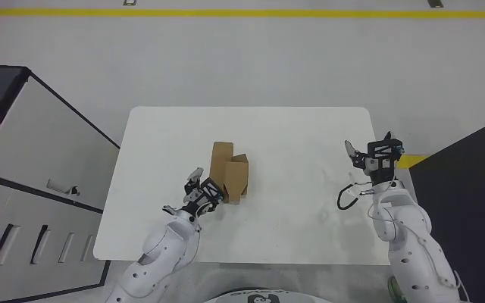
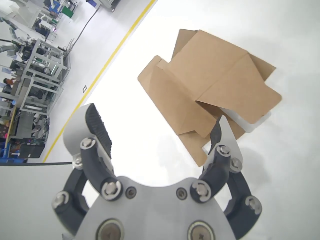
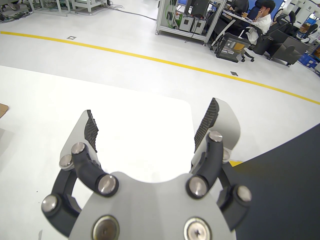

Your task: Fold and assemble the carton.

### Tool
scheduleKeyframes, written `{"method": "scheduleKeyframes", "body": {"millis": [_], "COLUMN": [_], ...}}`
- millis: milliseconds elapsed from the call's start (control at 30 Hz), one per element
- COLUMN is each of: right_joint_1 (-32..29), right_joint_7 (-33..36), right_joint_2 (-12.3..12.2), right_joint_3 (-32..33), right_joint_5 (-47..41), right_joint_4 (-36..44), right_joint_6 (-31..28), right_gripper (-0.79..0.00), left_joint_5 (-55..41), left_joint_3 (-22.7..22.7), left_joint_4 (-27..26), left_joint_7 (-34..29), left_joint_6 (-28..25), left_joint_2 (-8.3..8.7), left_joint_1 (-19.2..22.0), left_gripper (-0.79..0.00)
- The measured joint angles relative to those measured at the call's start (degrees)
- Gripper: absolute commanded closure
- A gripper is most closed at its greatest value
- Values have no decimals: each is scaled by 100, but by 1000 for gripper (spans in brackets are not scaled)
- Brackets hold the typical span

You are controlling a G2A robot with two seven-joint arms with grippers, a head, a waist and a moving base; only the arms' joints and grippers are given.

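Cardboard carton [image 2: 212,76] just beside L hand [image 2: 155,116] (fingers spread).

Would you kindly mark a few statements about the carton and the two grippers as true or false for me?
1. The carton lies on the white table. True.
2. The left gripper is shut on the carton. False: its fingers are spread wide, with one fingertip close by the carton's near flap.
3. The right gripper is open and holds nothing. True.
4. The right gripper is right beside the carton. False: it is at the table's side edge, well apart from the carton.
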State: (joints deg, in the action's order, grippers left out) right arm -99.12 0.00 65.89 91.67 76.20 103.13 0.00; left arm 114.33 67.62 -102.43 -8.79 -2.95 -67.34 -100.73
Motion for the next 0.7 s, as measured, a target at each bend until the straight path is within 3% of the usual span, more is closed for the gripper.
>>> {"method": "scheduleKeyframes", "body": {"millis": [700], "right_joint_1": [0], "right_joint_7": [0], "right_joint_2": [0], "right_joint_3": [0], "right_joint_5": [0], "right_joint_4": [0], "right_joint_6": [0], "right_gripper": [-785], "left_joint_5": [46], "left_joint_3": [-220], "left_joint_4": [211], "left_joint_7": [-230], "left_joint_6": [132], "left_joint_2": [-67], "left_joint_1": [163], "left_gripper": [-785]}}
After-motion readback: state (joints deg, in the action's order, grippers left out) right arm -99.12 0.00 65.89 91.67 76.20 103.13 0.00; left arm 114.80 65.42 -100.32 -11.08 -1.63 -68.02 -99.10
